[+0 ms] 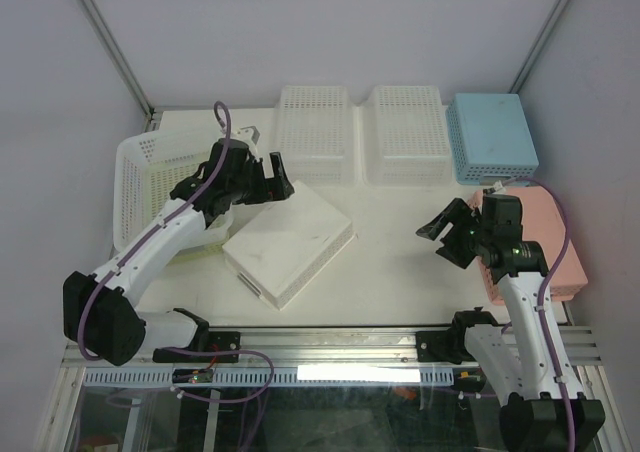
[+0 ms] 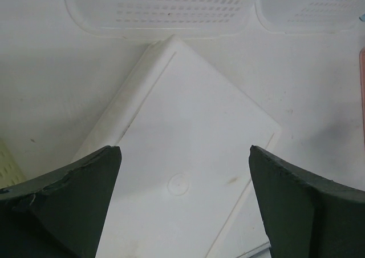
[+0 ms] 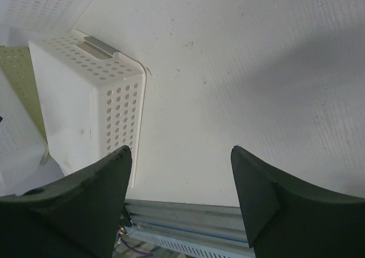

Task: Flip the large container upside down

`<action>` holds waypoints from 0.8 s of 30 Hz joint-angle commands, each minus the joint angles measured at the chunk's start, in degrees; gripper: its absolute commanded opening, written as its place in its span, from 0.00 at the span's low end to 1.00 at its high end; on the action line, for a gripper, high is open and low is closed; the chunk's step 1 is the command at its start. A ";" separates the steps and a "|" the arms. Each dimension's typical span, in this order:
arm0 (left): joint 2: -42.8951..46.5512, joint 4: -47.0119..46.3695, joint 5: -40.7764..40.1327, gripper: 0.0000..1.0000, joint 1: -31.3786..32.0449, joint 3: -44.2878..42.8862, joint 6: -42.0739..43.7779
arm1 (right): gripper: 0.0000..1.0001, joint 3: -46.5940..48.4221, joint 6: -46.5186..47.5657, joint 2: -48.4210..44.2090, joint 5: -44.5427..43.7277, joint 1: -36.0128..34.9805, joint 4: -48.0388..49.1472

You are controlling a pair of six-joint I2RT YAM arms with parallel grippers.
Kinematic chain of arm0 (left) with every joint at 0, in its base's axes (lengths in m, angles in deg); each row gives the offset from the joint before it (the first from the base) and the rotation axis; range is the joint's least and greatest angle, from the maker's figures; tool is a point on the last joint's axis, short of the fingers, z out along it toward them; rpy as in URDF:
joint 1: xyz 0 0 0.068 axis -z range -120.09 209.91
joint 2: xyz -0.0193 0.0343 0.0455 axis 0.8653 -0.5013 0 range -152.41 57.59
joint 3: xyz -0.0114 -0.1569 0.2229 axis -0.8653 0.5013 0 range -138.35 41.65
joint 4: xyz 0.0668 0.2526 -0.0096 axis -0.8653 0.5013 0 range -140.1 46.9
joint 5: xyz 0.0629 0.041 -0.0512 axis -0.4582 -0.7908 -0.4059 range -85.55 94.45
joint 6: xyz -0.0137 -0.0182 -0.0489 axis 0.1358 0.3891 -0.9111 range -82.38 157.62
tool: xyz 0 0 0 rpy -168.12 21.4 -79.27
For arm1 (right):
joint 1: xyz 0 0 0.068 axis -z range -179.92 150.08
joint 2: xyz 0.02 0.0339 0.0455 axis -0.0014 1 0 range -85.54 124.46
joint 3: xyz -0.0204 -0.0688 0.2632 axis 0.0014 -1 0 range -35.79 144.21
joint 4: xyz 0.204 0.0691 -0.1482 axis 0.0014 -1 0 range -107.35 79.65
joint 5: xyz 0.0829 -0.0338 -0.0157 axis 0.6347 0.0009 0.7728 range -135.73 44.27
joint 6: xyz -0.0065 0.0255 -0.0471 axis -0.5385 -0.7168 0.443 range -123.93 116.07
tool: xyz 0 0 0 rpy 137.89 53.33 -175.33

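The large container [image 1: 148, 168], a white perforated basket with a flared rim, stands open side up at the table's left, partly hidden by my left arm. My left gripper [image 1: 276, 183] hangs just right of it, over the far corner of a white basket with a smooth solid base [image 1: 290, 244]. In the left wrist view the left gripper [image 2: 185, 150] is open above that smooth base [image 2: 188, 155], holding nothing. My right gripper [image 1: 441, 230] hovers open over bare table at the right. In its own view the right gripper [image 3: 181, 150] is empty.
Two smaller white perforated baskets [image 1: 315, 132] [image 1: 407, 132] lie upside down at the back, a blue one [image 1: 492, 140] to their right. A pink basket [image 1: 550, 247] lies under my right arm. Something pale green [image 3: 17, 81] shows by the large container. A metal rail [image 1: 330, 344] runs along the near edge.
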 commanded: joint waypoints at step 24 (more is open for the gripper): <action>-19.62 -8.69 20.69 0.99 15.92 -3.59 -5.44 | 0.74 -2.97 -3.17 -2.20 2.14 -2.89 5.49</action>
